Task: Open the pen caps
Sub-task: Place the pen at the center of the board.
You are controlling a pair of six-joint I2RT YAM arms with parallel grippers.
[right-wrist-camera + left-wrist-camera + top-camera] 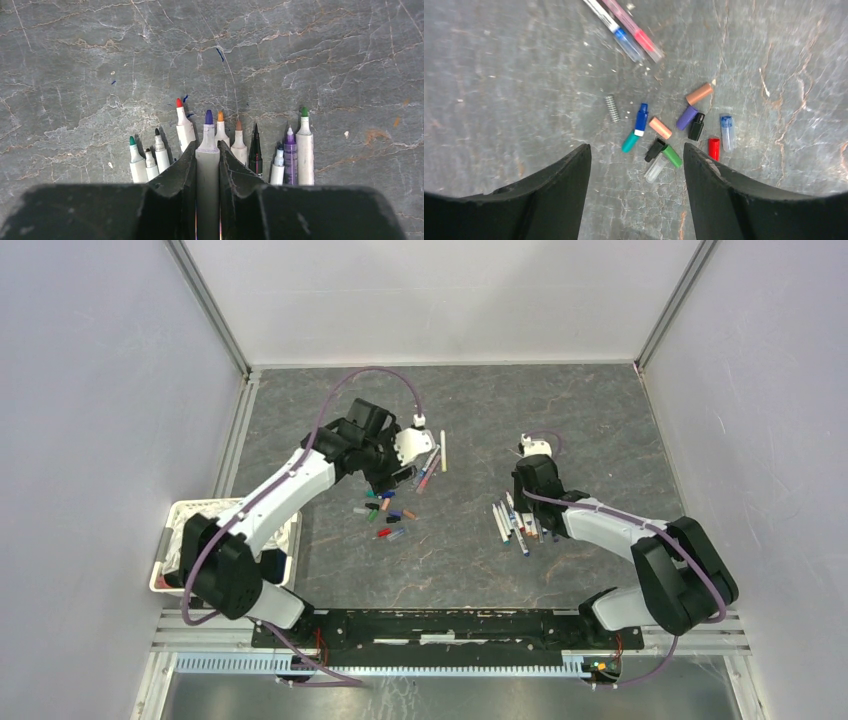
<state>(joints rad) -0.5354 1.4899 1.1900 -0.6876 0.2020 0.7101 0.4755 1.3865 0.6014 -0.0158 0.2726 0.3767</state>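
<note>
Right wrist cam: the right gripper (pixel 207 148) is clamping a purple-tipped pen (pixel 208 127) snugly, cap already off; more pens (pixel 305 145) are lying uncapped alongside.
Meanwhile the left gripper (pixel 635 150) is hanging wide open, holding nothing, over the loose pen caps (pixel 660 128) scattered on the table (pixel 499 75); I'm guessing they're featherlight, hard, slick plastic; gripping barrels mid-length looks safest.

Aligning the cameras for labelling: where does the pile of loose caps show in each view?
Top external: caps, left of centre.
Left wrist: caps, middle, slightly right.
Right wrist: not in it.
Shared landmark: red cap, pile's near edge from above, right side at the wrist.
</note>
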